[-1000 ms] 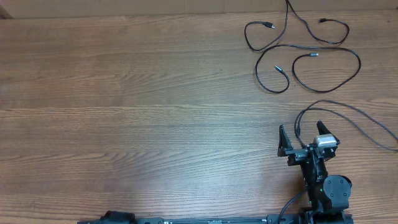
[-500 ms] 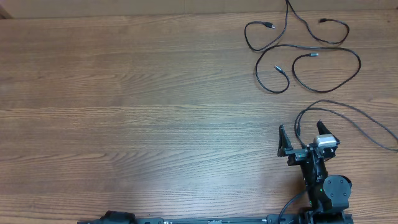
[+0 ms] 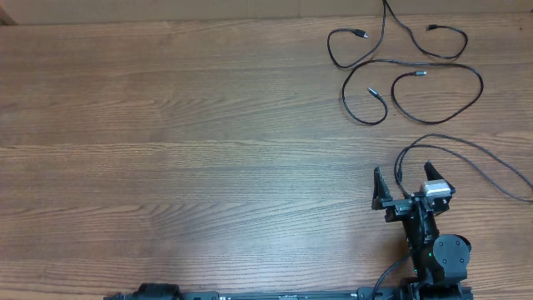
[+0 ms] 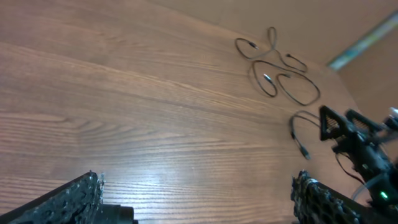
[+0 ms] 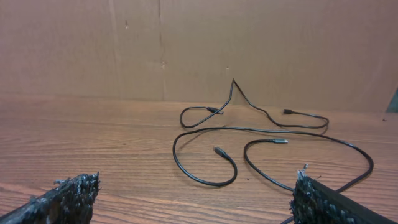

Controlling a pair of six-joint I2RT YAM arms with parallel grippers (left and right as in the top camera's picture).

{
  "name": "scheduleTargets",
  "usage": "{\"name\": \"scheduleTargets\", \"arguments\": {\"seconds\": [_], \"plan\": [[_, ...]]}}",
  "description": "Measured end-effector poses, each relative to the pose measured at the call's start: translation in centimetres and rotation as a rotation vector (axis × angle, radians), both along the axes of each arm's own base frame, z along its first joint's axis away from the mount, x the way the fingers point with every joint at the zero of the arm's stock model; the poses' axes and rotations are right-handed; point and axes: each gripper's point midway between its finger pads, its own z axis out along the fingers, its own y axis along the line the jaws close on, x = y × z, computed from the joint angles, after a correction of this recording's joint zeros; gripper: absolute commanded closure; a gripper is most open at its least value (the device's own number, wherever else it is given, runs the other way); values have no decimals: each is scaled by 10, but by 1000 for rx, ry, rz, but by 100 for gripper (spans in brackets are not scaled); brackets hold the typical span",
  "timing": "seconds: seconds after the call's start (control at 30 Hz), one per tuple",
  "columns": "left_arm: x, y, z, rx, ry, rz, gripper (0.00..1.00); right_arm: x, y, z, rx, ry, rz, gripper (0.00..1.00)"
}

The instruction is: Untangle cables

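Several thin black cables (image 3: 408, 60) lie in crossing loops on the wooden table (image 3: 208, 125) at the far right, their small plugs lying free. One more cable (image 3: 433, 136) curves just beyond my right gripper (image 3: 403, 173), which stands open and empty near the front right edge. In the right wrist view the cables (image 5: 211, 184) lie ahead of the open right gripper (image 5: 196, 186), apart from both fingers. My left gripper (image 4: 196, 190) is open over bare wood, with the cables (image 4: 298, 102) far off to its upper right.
A brown cardboard wall (image 5: 186, 43) stands behind the table's far edge. The right arm (image 4: 357, 146) shows at the right of the left wrist view. A dark base rail (image 3: 283, 295) runs along the front edge.
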Motion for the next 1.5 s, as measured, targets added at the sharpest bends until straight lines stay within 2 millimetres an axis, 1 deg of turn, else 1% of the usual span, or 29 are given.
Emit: {"name": "scheduleTargets", "arguments": {"seconds": [0.1, 0.17, 0.4, 0.67, 0.77, 1.03, 1.33, 1.5], "plan": [[8, 1, -6, 1, 19, 35, 1, 0, 0, 0, 0, 0, 0, 0], [17, 1, -9, 0, 25, 62, 0, 0, 0, 0, 0, 0, 0, 0], [41, 2, -6, -1, -14, 75, 1, 0, 0, 0, 0, 0, 0, 0], [74, 5, -2, -2, -104, 105, 0, 0, 0, 0, 0, 0, 0, 0], [82, 7, -4, -2, -147, 117, 1, 0, 0, 0, 0, 0, 0, 0], [101, 8, -15, -2, -234, 122, 0, 0, 0, 0, 0, 0, 0, 0], [123, 15, -29, 8, -307, 161, 0, 0, 0, 0, 0, 0, 0, 0], [132, 17, -30, 28, -340, 157, 0, 0, 0, 0, 0, 0, 0, 0]]}}
